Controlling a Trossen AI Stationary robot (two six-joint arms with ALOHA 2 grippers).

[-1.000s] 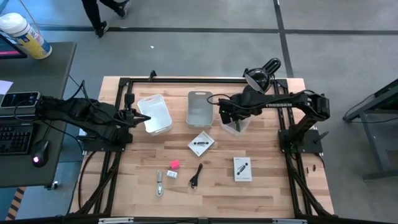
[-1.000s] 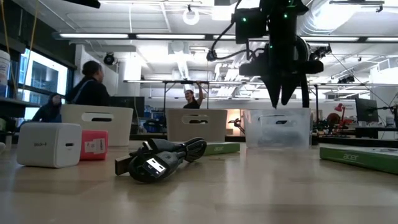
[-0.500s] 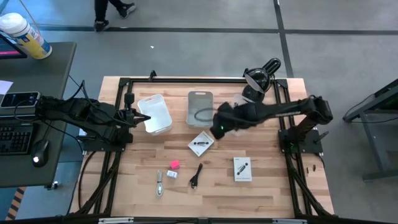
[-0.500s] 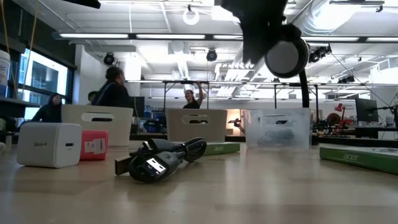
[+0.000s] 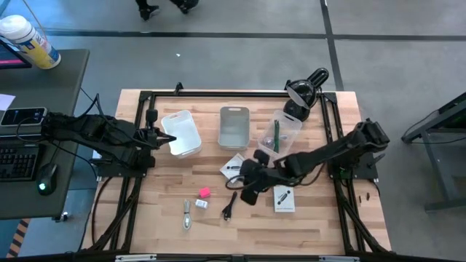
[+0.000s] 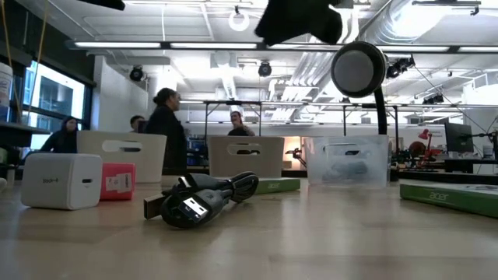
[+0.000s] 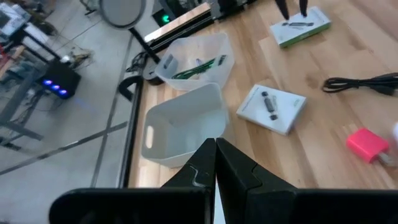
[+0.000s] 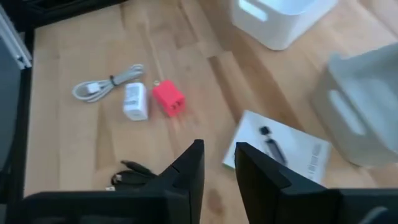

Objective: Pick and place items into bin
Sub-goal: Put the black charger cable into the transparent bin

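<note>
the word "acer" stands on the green box (image 6: 450, 196) edge at the table's right. other print is too small to read.

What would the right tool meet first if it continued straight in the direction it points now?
Probably the bare table. In the right wrist view, the right tool aims at open wood between the white card and the black cable. The pink block lies farther along, though depth is unclear.

On the wooden counter (image 6: 327, 241) a coiled black cable (image 6: 201, 199) lies nearest, with a white charger block (image 6: 61, 180) and a pink block (image 6: 117, 181) near it — both to its left. Behind stand three bins (image 6: 245, 157), a green-edged box (image 6: 447, 197) at right. A dark arm (image 6: 299, 19) hangs above; people stand beyond.
</note>
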